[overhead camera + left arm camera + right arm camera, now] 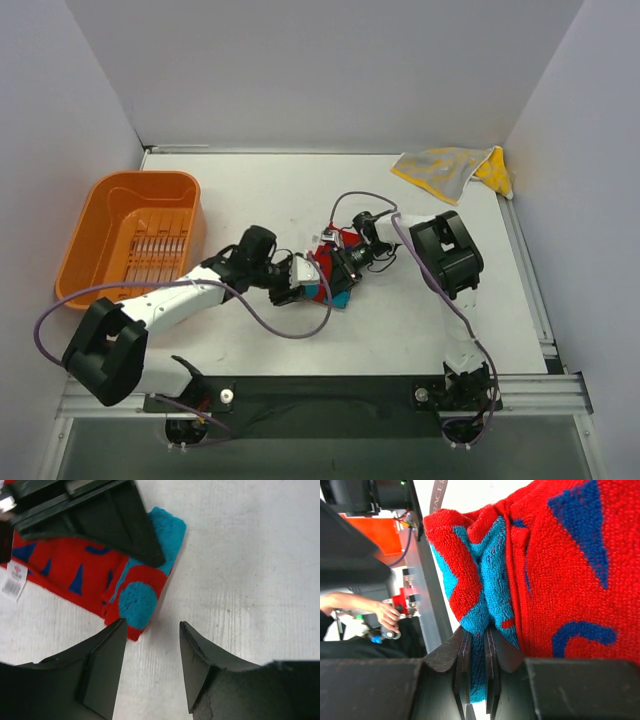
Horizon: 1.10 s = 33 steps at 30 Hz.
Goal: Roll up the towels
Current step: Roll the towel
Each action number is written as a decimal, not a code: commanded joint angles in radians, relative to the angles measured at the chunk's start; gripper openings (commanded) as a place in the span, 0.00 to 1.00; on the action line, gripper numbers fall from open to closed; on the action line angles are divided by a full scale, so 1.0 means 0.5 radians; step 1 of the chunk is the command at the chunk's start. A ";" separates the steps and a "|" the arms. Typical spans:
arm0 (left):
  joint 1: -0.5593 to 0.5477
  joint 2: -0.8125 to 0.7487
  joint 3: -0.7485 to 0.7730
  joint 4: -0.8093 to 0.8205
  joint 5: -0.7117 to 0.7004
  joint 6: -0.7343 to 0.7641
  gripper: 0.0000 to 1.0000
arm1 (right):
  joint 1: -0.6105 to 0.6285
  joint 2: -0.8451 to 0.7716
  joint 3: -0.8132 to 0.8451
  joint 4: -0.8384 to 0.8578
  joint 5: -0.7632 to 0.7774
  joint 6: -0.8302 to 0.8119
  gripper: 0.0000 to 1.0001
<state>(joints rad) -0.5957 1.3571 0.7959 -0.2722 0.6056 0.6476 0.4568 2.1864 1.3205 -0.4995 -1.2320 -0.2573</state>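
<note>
The red and turquoise towel (338,268) with dark blue shapes lies partly folded at the table's middle. In the left wrist view its folded end (137,587) lies just beyond my open, empty left gripper (150,630). My right gripper (340,270) is shut on a turquoise fold of this towel (479,655), with red cloth bunched to its right. The right gripper's finger (100,520) shows above the towel in the left wrist view. The yellow towel (452,167) with pale markings lies crumpled at the far right corner.
An orange plastic tub (135,235) stands at the left of the table. White walls close in the back and both sides. The left arm's purple cable (280,325) loops over the table in front of the towel.
</note>
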 commanded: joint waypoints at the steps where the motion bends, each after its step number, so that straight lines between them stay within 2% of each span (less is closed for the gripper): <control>1: -0.213 -0.018 -0.098 0.356 -0.195 0.367 0.57 | -0.024 0.073 0.040 -0.099 0.019 0.005 0.00; 5: -0.351 0.089 -0.135 0.590 -0.330 0.490 0.57 | -0.033 0.103 0.050 -0.111 -0.021 0.018 0.00; 10: -0.386 0.219 -0.165 0.845 -0.404 0.646 0.58 | -0.039 0.103 0.059 -0.121 -0.024 0.008 0.00; 15: -0.392 0.344 -0.184 0.793 -0.349 0.849 0.58 | -0.045 0.109 0.062 -0.127 -0.018 0.015 0.00; 19: -0.404 0.384 -0.190 0.686 -0.294 0.904 0.58 | -0.045 0.109 0.065 -0.124 -0.015 0.015 0.00; 24: -0.432 0.476 -0.123 0.625 -0.361 0.966 0.58 | -0.042 0.109 0.068 -0.133 -0.021 0.002 0.00; 26: -0.456 0.574 -0.016 0.466 -0.410 0.972 0.49 | -0.036 0.097 0.065 -0.133 0.003 -0.013 0.00; 27: -0.465 0.614 0.052 0.252 -0.420 0.975 0.42 | -0.036 0.094 0.068 -0.136 0.016 -0.016 0.00; 28: -0.484 0.684 0.195 0.144 -0.438 0.960 0.24 | -0.033 0.082 0.068 -0.136 0.034 -0.019 0.00; 30: -0.493 0.743 0.310 -0.117 -0.459 0.920 0.16 | -0.042 0.064 0.086 -0.142 0.104 -0.007 0.07; 33: -0.493 0.795 0.445 -0.344 -0.438 0.862 0.08 | -0.091 0.021 0.145 -0.151 0.233 0.048 0.20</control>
<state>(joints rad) -0.8288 1.7187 0.9588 -0.2173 0.3725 1.1015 0.4236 2.2215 1.3518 -0.5606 -1.2385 -0.2306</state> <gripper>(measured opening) 0.207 0.170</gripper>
